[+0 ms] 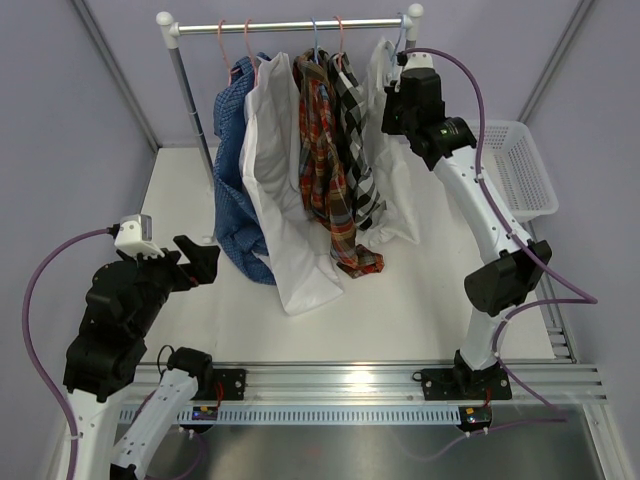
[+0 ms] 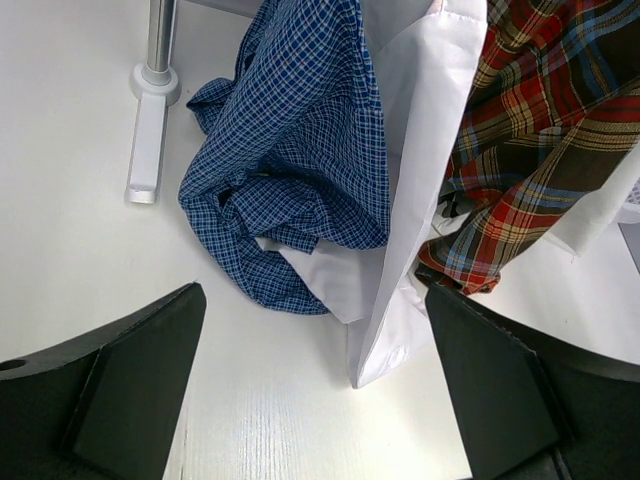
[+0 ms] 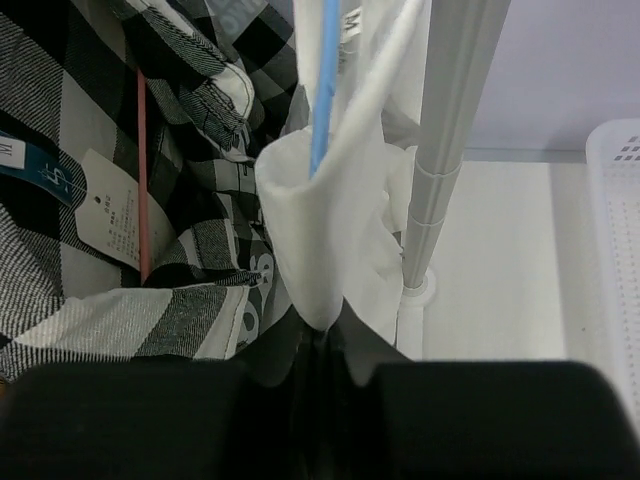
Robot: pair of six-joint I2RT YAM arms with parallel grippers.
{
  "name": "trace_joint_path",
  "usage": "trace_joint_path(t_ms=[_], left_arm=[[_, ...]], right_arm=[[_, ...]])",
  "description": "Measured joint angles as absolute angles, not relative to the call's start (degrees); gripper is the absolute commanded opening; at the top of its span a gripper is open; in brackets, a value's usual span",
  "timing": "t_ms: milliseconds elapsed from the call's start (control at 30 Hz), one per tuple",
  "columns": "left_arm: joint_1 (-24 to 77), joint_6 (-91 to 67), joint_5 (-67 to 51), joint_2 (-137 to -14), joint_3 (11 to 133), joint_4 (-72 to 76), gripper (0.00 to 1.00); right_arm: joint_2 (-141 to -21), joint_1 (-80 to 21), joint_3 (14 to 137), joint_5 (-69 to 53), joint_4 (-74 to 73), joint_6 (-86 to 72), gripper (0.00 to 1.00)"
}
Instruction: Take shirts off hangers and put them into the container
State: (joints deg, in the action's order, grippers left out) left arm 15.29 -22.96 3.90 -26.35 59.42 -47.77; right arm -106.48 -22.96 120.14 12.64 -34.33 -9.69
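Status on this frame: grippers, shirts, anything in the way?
Left gripper open, holding nothing. Right gripper shut on end white shirt, on its light blue hanger. Basket without shirts. Rack post close beside the grip.

A robotics lab test cell. Two robot arms, the left arm (image 1: pixel 120 310) & right arm (image 1: pixel 480 200), are bolted to an alu rail (image 1: pixel 340 380) at the near edge of a white table (image 1: pixel 420 300), w/ purple cables (image 1: pixel 35 300) looping off them. Plain lilac wall panels (image 1: pixel 60 120) box the table in. A small clothes rack (image 1: pixel 290 25) w/ shirts (image 1: pixel 300 180) & a white basket (image 1: pixel 520 170) sit on the tabletop
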Motion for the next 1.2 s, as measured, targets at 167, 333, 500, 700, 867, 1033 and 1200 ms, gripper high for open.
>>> trace_joint_path(t_ms=[167,333,500,700,867,1033,1200], left_arm=[[15.3,-23.0,3.6,-26.3,59.4,-47.8,0.99],[15.3,-22.9,3.6,-26.3,59.4,-47.8,0.99],[15.3,-22.5,3.6,-26.4,59.5,-47.8,0.99],[15.3,-22.0,3.6,-28.3,61.3,-47.9,0.99],[15.3,-21.8,2.9,-31.3,64.5,-47.9,0.99],[15.3,-21.8,0.6,-35.9,69.0,-48.0,0.99],[15.3,-21.4,-2.2,-41.8,74.5,-47.9,0.99]], right_arm=[[-106.1,-23.0,122.8,11.9,-35.4,-8.1,0.0],[-102.7,-23.0,123.6,9.2,-36.7,-6.2,0.0],[-95.9,-23.0,122.1,6.8,-37.8,-4.9,0.0],[-79.3,-23.1,105.0,5.4,-38.7,-4.8,0.0],[-66.9,-23.2,98.4,4.6,-46.0,-4.7,0.0],[-62.2,-23.2,109.6,3.1,-57.3,-3.4,0.0],[-63.2,-23.2,129.8,-0.9,-60.4,-2.7,0.0]])
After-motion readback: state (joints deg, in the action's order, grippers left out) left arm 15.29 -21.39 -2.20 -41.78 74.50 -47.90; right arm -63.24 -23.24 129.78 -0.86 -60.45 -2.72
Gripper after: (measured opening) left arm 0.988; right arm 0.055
